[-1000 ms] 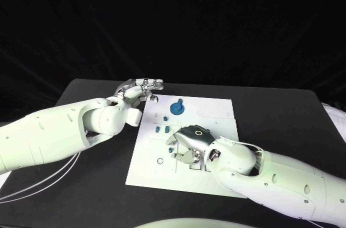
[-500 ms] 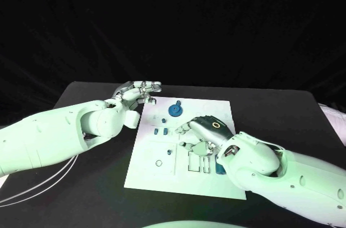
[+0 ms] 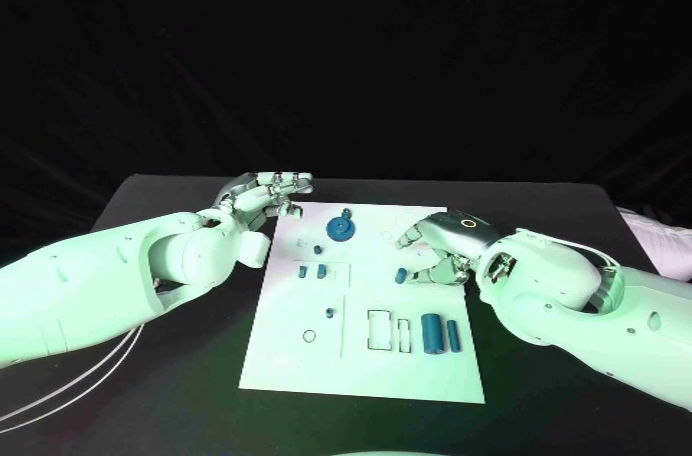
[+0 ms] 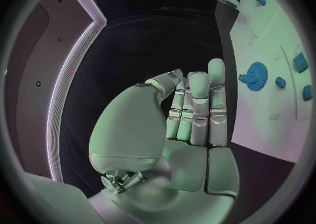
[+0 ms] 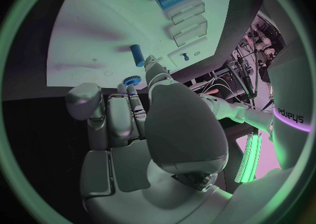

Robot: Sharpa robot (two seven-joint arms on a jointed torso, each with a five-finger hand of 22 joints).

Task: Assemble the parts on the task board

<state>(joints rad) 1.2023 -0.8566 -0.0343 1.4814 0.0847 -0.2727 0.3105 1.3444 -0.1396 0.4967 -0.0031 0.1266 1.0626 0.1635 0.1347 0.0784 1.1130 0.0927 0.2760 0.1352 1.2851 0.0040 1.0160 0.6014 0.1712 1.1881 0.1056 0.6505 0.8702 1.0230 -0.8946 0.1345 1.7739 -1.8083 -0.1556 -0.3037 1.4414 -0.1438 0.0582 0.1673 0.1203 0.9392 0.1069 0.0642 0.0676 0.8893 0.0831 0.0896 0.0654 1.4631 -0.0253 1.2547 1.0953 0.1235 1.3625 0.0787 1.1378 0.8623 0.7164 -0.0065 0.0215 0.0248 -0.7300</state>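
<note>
White task board (image 3: 361, 361) under two silver hands.
Left hand (image 3: 264, 195) at its far-left corner, fingers together, empty; right hand (image 3: 444, 246) over its right side, grasp unclear; blue gear (image 3: 342, 226) between them.

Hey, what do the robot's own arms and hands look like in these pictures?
Both arms have smooth, rounded white shells with small dark screw dots. Each ends in a silver metal hand: the left hand and the right hand have jointed fingers with pale pads. The right hand's back carries a small orange ring mark. Thin white cables loop under the left arm; a cable runs along the right arm.
</note>
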